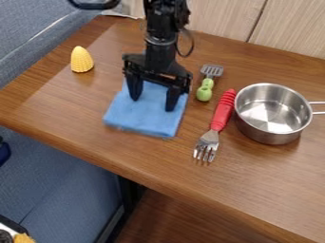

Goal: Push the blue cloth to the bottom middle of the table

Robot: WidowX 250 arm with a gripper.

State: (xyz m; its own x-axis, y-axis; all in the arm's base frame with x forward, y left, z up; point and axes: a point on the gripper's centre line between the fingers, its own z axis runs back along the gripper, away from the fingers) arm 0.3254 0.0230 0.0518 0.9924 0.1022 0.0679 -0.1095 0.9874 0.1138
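- Your gripper (152,104) is down and open on the blue cloth (143,121), which is lying beside the fork (222,112).
- You are apparently under way with the push; the next move is calling for sliding on past the fork's prongs.

Claw (152,104) hides part of cloth (139,121); right edge cuts pot handle (318,102).

Blue couch (58,190) L, wood-panel wall (222,16) behind.
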